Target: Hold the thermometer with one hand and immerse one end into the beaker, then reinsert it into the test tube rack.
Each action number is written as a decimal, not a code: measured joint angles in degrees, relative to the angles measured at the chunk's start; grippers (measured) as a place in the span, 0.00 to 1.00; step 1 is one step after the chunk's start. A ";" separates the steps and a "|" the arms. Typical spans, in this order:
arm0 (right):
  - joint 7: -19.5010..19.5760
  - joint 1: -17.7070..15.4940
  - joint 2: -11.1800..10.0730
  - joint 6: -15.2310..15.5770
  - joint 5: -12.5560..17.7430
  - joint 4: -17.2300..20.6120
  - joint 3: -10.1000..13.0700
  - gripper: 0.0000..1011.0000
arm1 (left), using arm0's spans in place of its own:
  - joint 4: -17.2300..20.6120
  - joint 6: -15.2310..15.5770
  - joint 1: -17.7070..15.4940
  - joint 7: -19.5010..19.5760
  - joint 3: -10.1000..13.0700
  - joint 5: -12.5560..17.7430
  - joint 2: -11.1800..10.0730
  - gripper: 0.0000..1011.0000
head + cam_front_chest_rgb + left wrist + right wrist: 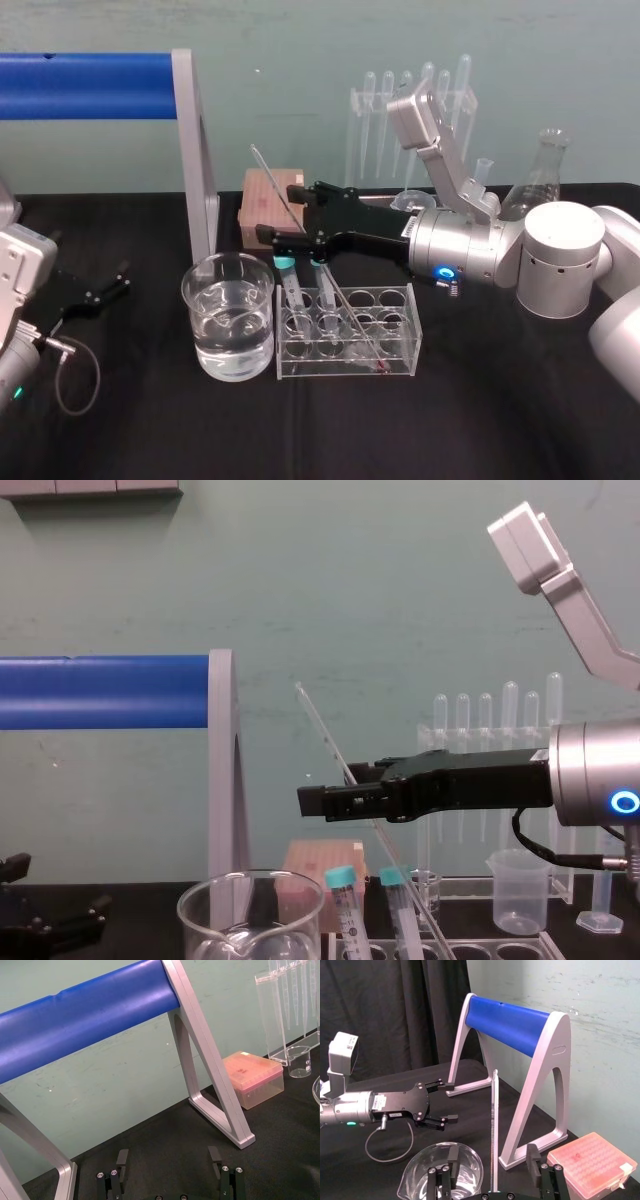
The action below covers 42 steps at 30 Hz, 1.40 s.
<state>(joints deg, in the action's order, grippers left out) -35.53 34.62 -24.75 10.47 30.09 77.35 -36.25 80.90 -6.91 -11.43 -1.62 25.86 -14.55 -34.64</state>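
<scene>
The right hand (282,214) is hovering mid-frame in the head view, fingers spread and gripping nothing. The left hand (122,280) is idling at lower left, fingers apart. The beaker (200,320) is sitting just left of the rack (345,362). The thermometer (494,1125) is leaning in the rack, rising up-left between the right fingers.

The thermometer (494,1130) leans well to the left between the right claw's (492,1155) spread fingers (533,1156), seemingly touching neither. The beaker (440,1170) sits just beside it, and a pink box (592,1162) lies by the wall edge of the bench (475,1105).
</scene>
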 joint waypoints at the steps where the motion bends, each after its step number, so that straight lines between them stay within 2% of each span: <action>1: 0.00 0.00 0.00 0.00 0.00 0.00 0.00 0.84 | 0.00 0.00 0.00 0.00 0.00 0.00 0.00 1.00; 7: 0.02 -0.02 0.00 -0.02 0.01 0.03 0.03 0.67 | 0.00 0.00 0.00 0.00 0.00 0.00 0.00 1.00; 14: 0.06 -0.03 0.00 -0.03 0.04 0.04 0.06 0.44 | 0.00 0.00 0.00 0.00 0.00 0.00 0.00 1.00; 17: 0.07 -0.03 0.00 -0.03 0.05 0.03 0.07 0.37 | 0.00 0.00 0.00 0.00 0.00 0.00 0.00 1.00; 19: 0.09 -0.03 0.00 -0.03 0.05 0.03 0.07 0.27 | 0.00 0.00 0.00 0.00 0.00 0.00 0.00 1.00; 20: 0.10 -0.03 0.00 -0.03 0.06 0.04 0.07 0.27 | 0.00 0.00 0.00 0.00 0.00 0.00 0.00 1.00; 21: 0.10 -0.03 0.00 -0.03 0.06 0.03 0.07 0.21 | 0.00 0.00 0.00 0.00 0.00 0.00 0.00 1.00; 26: 0.10 -0.03 0.00 -0.03 0.07 0.04 0.07 0.07 | 0.00 0.00 0.00 0.00 0.00 0.00 0.00 1.00; 33: 0.10 -0.76 0.13 -1.00 0.40 0.40 0.56 0.06 | 0.00 0.00 0.00 0.00 0.00 0.00 0.00 1.00; 39: -0.03 -1.54 0.90 -5.24 1.64 0.80 2.51 0.06 | 0.00 0.00 0.00 0.00 0.00 0.00 0.00 1.00; 42: -0.24 -2.18 1.36 -9.00 3.19 1.61 4.67 0.06 | 0.00 0.00 0.00 0.00 0.00 0.00 0.00 1.00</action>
<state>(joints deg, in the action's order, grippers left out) -35.77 32.44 -23.39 1.46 33.27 78.96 -31.58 80.90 -6.91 -11.43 -1.62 25.86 -14.54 -34.65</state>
